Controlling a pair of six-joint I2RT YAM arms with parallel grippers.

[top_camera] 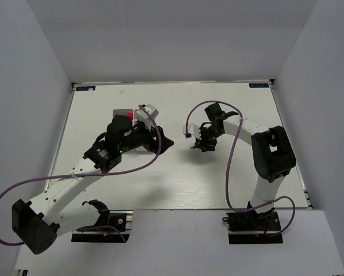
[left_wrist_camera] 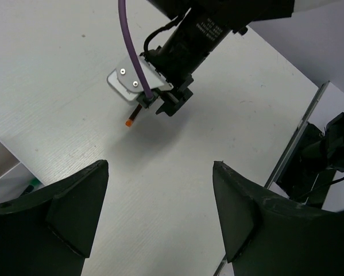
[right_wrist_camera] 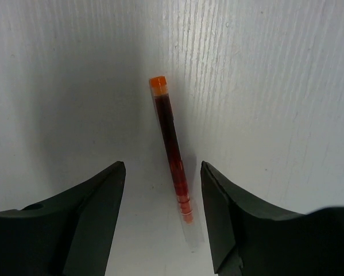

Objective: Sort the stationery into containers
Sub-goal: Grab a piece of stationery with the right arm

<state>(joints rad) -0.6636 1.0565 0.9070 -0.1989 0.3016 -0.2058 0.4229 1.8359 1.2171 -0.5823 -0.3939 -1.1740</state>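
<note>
From the top view, the left arm reached up over the white tabletop (top_camera: 177, 184). Its left claw (top_camera: 165, 142) sat just right of the box (top_camera: 119, 112), and that box was mostly tucked under the arm, so its cells could not be read. Across the gap, well apart, the right claw (top_camera: 201, 146) pointed down at the middle of the tabletop. A speck of orange poked out at its left side: the tip of the red pen (top_camera: 193, 148).

Over to the left wrist: the left claw (left_wrist_camera: 160, 167) was spread wide, both dark fingers (left_wrist_camera: 74, 207) apart and nothing between them but bare tabletop (left_wrist_camera: 74, 86). Ahead of it hung the right claw (left_wrist_camera: 170, 105) under its purple cable (left_wrist_camera: 131, 46). The red pen (left_wrist_camera: 132, 118) stuck out beneath it, orange end toward the left of the view.

And the right wrist gave the close look. The red pen (right_wrist_camera: 172, 149) lay on the tabletop (right_wrist_camera: 263, 86), orange cap away from the camera, right between the fingers (right_wrist_camera: 85, 213) of the right claw (right_wrist_camera: 162, 167). The claw was parted, a gap showing on each side of the pen. The gap was narrower on the right, and neither finger was seen touching it.
</note>
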